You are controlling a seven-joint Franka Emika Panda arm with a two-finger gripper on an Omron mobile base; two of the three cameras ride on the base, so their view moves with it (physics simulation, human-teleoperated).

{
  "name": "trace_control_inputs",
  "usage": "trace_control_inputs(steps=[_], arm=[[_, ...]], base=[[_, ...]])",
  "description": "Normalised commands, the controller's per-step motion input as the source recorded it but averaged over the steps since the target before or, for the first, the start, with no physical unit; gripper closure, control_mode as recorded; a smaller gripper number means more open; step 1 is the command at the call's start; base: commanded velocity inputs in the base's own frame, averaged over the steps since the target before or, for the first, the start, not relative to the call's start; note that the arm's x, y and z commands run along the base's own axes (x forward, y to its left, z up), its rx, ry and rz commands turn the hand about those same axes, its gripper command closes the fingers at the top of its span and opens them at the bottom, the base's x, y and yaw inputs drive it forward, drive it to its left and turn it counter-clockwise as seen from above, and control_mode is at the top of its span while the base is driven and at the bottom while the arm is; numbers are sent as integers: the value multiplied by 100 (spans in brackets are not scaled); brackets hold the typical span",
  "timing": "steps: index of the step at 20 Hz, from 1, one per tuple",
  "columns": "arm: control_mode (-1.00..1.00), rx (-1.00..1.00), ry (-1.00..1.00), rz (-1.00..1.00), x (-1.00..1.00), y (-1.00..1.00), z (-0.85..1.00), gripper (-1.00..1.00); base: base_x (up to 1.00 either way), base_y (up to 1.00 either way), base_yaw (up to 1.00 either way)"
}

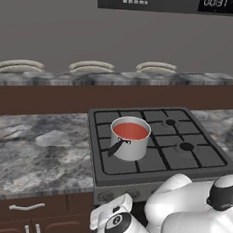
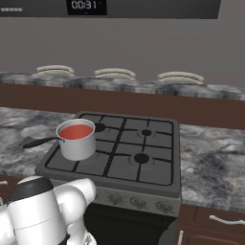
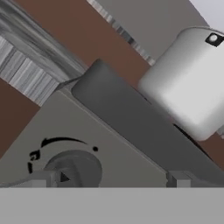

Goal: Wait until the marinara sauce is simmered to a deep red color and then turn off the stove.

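This is a home kitchen: a gas stove (image 1: 184, 157) with black grates sits in a grey marbled countertop (image 1: 37, 147) above brown wooden cabinets (image 1: 27, 216), a steel saucepan (image 2: 76, 141) on one burner and a microwave clock (image 2: 85, 5) overhead.

We fold our white arm (image 1: 190, 212) low, with its dark joints bent close together. Our gripper (image 3: 111, 177) is held wide apart and grips nothing. One finger tip (image 3: 41, 179) is on each side of the hand view.
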Motion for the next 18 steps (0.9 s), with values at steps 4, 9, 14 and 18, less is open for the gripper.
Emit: trace_control_inputs(steps=[4,9,14,18], arm=[[-100,0,19,0,34,-31,0,-100],[-100,0,4,1,29,-2,0,-100],[-100,0,0,0,21,0,0,-100],[-100,0,6,0,27,0,0,-100]], base=[[0,0,0],[0,0,0],[0,0,0],[0,0,0]])
